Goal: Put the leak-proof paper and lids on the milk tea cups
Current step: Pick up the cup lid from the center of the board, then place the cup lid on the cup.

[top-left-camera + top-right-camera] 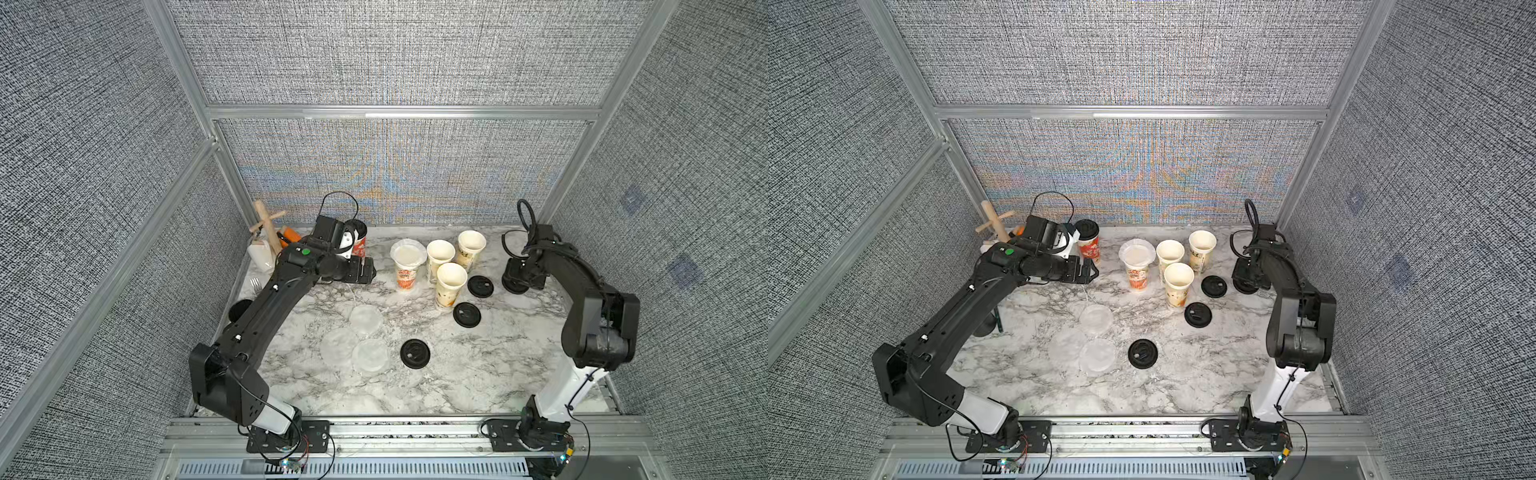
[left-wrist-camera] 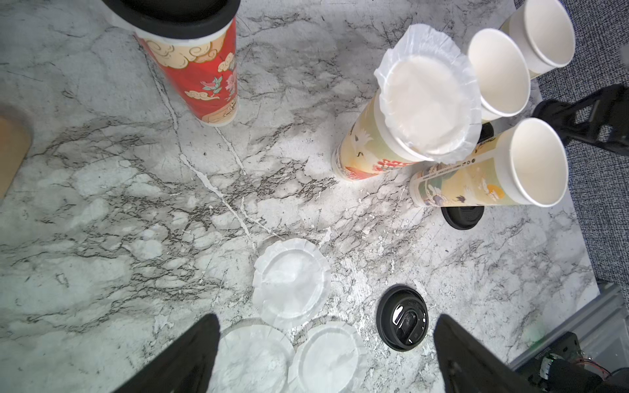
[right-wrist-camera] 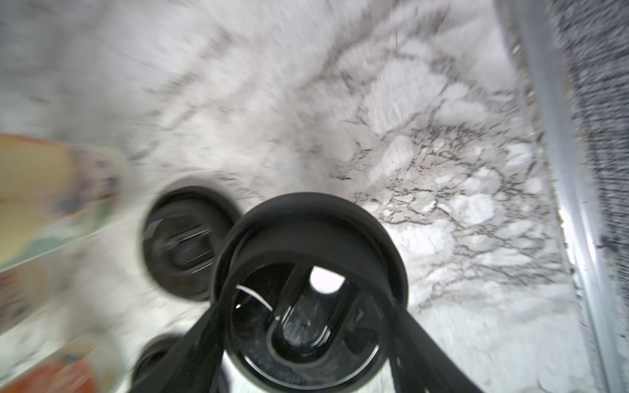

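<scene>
In both top views your left pincer (image 1: 368, 271) hangs wide and empty between the lidded red cup (image 1: 358, 245) and the covered cup (image 1: 405, 270). The leak-proof paper (image 1: 408, 253) on that cup only rests on the rim, so a brush could slide it off. Three open cups (image 1: 451, 282) crowd just beside it. They are tall and look empty, and I judge a nudge from either arm would topple them. Your right pincer (image 1: 515, 284) sits low at the right of the worktop (image 1: 457, 386), near those cups.

From the left wrist, three spare discs (image 2: 291, 282) lie flat on the worktop with their edges overlapping. Come down carelessly and you may lift two together or crease one, since thin film lying flat gives the jaws little to catch.

From the right wrist, the jaws lie against opposite sides of a black lid (image 3: 313, 217). I judge it held, because it shows sharp while the marble behind is smeared. Carry it to an open cup and you cap that cup with no paper beneath. The cups alongside are blurred here, so I cannot tell your clearance.
</scene>
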You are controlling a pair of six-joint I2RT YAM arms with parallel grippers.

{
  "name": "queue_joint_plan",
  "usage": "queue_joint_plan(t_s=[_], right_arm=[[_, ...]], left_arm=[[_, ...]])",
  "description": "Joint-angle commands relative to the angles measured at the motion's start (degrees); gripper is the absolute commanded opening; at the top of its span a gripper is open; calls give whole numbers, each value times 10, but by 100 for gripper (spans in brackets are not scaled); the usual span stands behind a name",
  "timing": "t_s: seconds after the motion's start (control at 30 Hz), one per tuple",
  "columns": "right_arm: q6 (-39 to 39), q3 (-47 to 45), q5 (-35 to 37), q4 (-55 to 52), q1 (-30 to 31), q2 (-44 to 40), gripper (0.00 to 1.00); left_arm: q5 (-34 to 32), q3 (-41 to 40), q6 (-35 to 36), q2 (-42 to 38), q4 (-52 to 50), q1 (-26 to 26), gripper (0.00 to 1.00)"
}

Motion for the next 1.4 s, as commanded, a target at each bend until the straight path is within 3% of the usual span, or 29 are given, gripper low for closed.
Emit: queue_joint_plan(t_s=[0.0,0.2,0.47,0.8,1.37], right_arm=[[3,25,11,-33,37,-49,69],[-9,187,18,-134,168,-53,69],[-43,494,4,-263,304,113,69],[-42,548,-19,-239,371,187,69],[-37,552,-10,-249,381,237,69]], left_arm=[[2,2,-2,-4,-3,2,100],[8,0,-2,-9,1,3,100],[13,-10,-1,-15,6,5,100],[11,-11,2,-22,3,7,100],[8,-18,5,-26,1,7,100]])
